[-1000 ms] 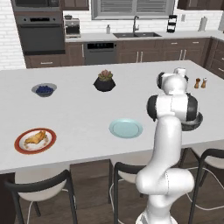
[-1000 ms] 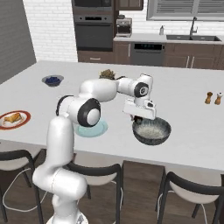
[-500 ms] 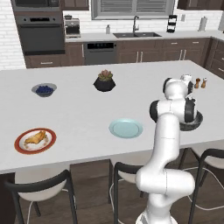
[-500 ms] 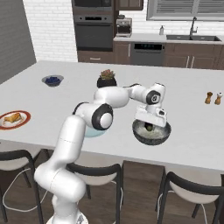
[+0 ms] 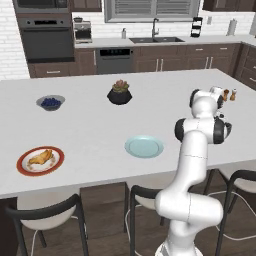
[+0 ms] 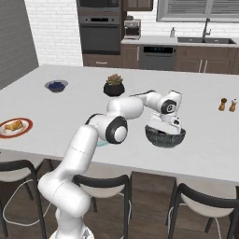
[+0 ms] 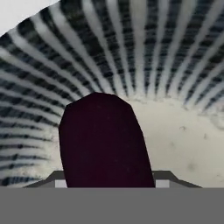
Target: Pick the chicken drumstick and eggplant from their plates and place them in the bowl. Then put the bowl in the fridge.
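Since a second ago the end effector [image 6: 164, 132] has swung to the right and sunk into the bowl [image 6: 165, 136], centre right of the right base view. It is closed on the eggplant [image 7: 103, 141], glossy dark purple against the bowl's ribbed black-and-white wall. No writing is legible. The surface [image 5: 90, 131] is plain white, with dark wood cabinets behind. The drumstick [image 5: 41, 158] lies on the red-rimmed plate [image 5: 23, 167], lower left in the left base view.

A white island counter [image 5: 90, 125] spans the room. On it, a small grey bowl of blue berries [image 5: 50, 102] sits at ten o'clock, a black pot with a plant [image 5: 120, 93] at twelve, and two shakers [image 5: 229, 94] (side by side) at two. Dark stools [image 5: 47, 222] line the near edge.
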